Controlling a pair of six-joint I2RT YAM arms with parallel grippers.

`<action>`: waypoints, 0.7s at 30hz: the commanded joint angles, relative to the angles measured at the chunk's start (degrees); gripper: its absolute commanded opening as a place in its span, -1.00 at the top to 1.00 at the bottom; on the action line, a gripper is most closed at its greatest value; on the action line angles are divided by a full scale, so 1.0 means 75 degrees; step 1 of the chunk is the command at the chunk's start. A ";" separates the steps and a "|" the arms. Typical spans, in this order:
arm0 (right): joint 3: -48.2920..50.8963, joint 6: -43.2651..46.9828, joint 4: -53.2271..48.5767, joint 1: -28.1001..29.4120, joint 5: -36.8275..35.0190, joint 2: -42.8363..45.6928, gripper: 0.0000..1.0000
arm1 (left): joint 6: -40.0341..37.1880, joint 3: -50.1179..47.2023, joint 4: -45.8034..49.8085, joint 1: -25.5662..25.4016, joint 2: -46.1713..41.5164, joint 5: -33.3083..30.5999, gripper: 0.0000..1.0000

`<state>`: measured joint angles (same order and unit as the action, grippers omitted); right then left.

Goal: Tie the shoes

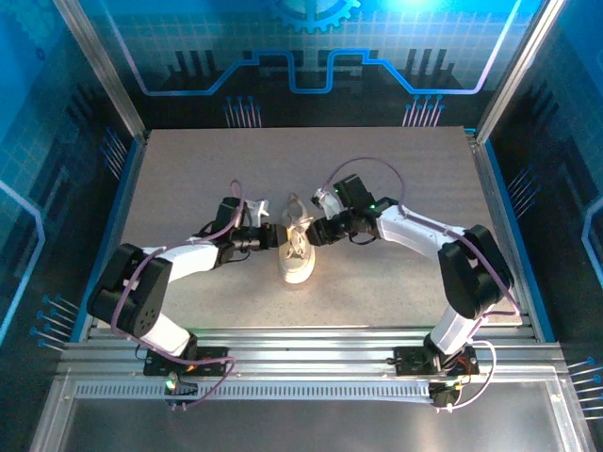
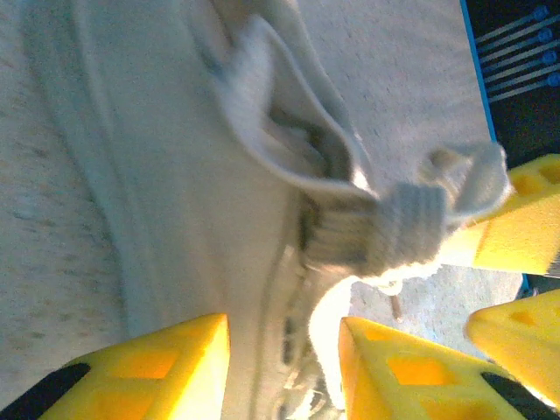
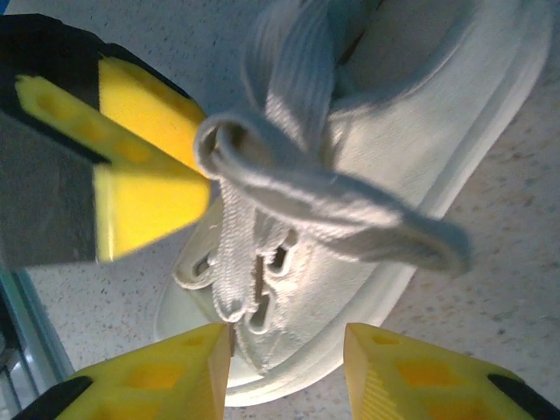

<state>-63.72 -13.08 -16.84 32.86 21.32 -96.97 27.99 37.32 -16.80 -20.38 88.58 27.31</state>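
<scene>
A small white canvas sneaker (image 1: 298, 252) stands mid-table with its toe toward the arms, and my two grippers flank its laced top. My left gripper (image 1: 270, 237) sits at the shoe's left side. In the left wrist view its jaws (image 2: 284, 331) stand apart around the eyelet row, with a bright lace strand (image 2: 331, 337) between them and not clamped. A bunched wrap of lace (image 2: 398, 232) ends in a small loop (image 2: 472, 171) beside the right gripper's yellow fingers (image 2: 516, 236). My right gripper (image 3: 287, 334) hangs open at the shoe's right side, holding nothing. A long lace loop (image 3: 350, 219) lies across the shoe, one end by the left gripper's fingertips (image 3: 153, 197).
The shoe rests on a grey speckled tabletop (image 1: 188, 179) with bare surface on all sides. Metal frame rails (image 1: 495, 198) and blue walls border the table. Both arm bases are bolted at the near edge (image 1: 311, 363).
</scene>
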 commanded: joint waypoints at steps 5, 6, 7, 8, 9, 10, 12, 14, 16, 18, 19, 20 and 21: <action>-0.0277 -0.0506 0.0415 0.0439 -0.0268 -0.0518 0.21 | 0.0060 -0.0116 -0.0777 -0.0411 0.0376 -0.0065 0.27; -0.0325 -0.0488 0.0376 0.0444 -0.0324 -0.0573 0.22 | 0.0036 -0.0093 -0.0696 -0.0423 0.0399 -0.0119 0.27; -0.0368 -0.0458 0.0326 0.0446 -0.0392 -0.0636 0.22 | -0.0007 -0.0050 -0.0647 -0.0417 0.0441 -0.0148 0.27; -0.0413 -0.0425 0.0261 0.0437 -0.0449 -0.0676 0.23 | -0.0019 -0.0015 -0.0583 -0.0423 0.0487 -0.0166 0.27; -0.0460 -0.0396 0.0196 0.0439 -0.0493 -0.0719 0.24 | -0.0046 0.0012 -0.0556 -0.0422 0.0517 -0.0171 0.29; -0.0492 -0.0363 0.0162 0.0435 -0.0535 -0.0759 0.25 | -0.0066 0.0038 -0.0485 -0.0423 0.0530 -0.0204 0.34; -0.0495 -0.0343 0.0168 0.0428 -0.0593 -0.0802 0.28 | -0.0147 0.0078 -0.0340 -0.0420 0.0459 -0.0283 0.47; -0.0480 -0.0364 0.0208 0.0432 -0.0571 -0.0872 0.28 | -0.0276 0.0075 -0.0199 -0.0423 0.0284 -0.0382 0.60; -0.0448 -0.0417 0.0293 0.0428 -0.0482 -0.0899 0.29 | -0.0444 0.0098 0.0032 -0.0423 0.0071 -0.0481 0.73; -0.0368 -0.0489 0.0430 0.0428 -0.0441 -0.0879 0.34 | -0.0619 0.0121 0.0274 -0.0423 -0.0168 -0.0611 0.87; -0.0310 -0.0521 0.0518 0.0422 -0.0441 -0.0840 0.40 | -0.0704 0.0122 0.0376 -0.0423 -0.0318 -0.0677 0.94; -0.0228 -0.0554 0.0601 0.0421 -0.0441 -0.0797 0.47 | -0.0782 0.0122 0.0491 -0.0423 -0.0462 -0.0759 0.99; -0.0182 -0.0584 0.0657 0.0405 -0.0441 -0.0746 0.53 | -0.0859 0.0132 0.0592 -0.0423 -0.0571 -0.0811 1.00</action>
<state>-65.91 -16.53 -14.48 35.62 18.04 -102.78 24.86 37.04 -16.12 -23.22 87.99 23.40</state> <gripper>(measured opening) 0.250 0.039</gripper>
